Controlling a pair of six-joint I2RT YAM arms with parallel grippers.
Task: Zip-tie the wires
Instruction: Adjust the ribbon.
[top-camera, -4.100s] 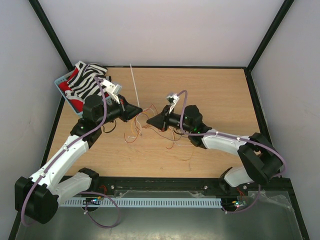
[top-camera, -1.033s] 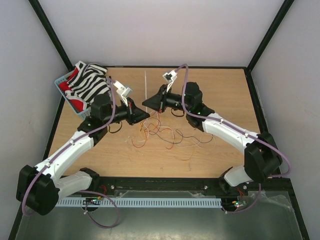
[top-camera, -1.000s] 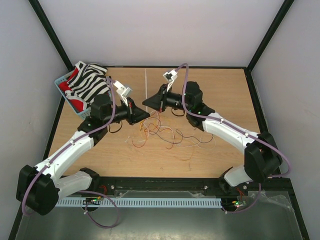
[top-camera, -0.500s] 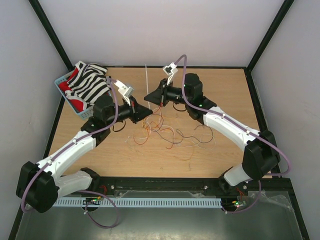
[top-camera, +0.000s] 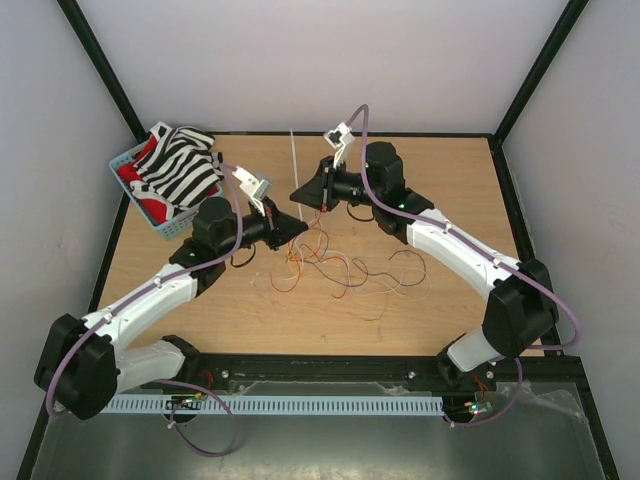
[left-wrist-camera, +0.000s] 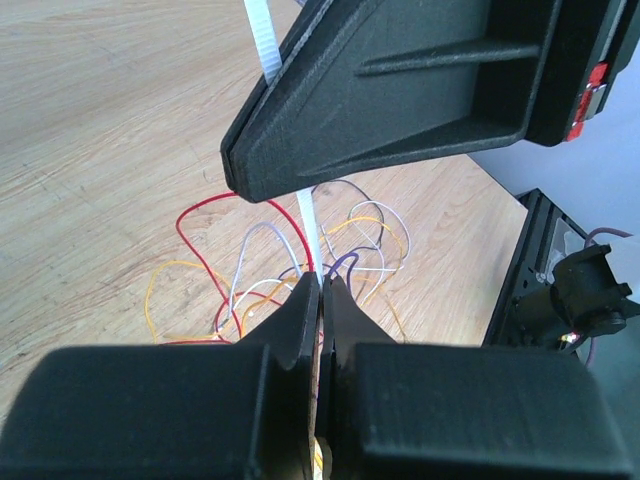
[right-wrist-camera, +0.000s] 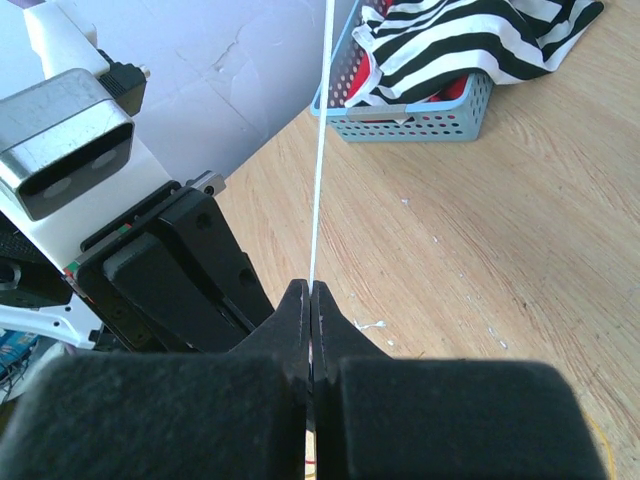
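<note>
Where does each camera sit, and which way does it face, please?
Top external: above and behind the robot, looking down on the table; left arm and right arm show.
Left wrist: faces over the wires toward the right gripper; own left gripper below.
Right wrist: faces the basket; own gripper below, left gripper beside.
Shared: both wrist views show the zip tie, pinched by both shut grippers.

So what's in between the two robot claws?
The zip tie. In the left wrist view the pale strip runs straight from the left gripper up to the right gripper. Both are shut on it.
</note>
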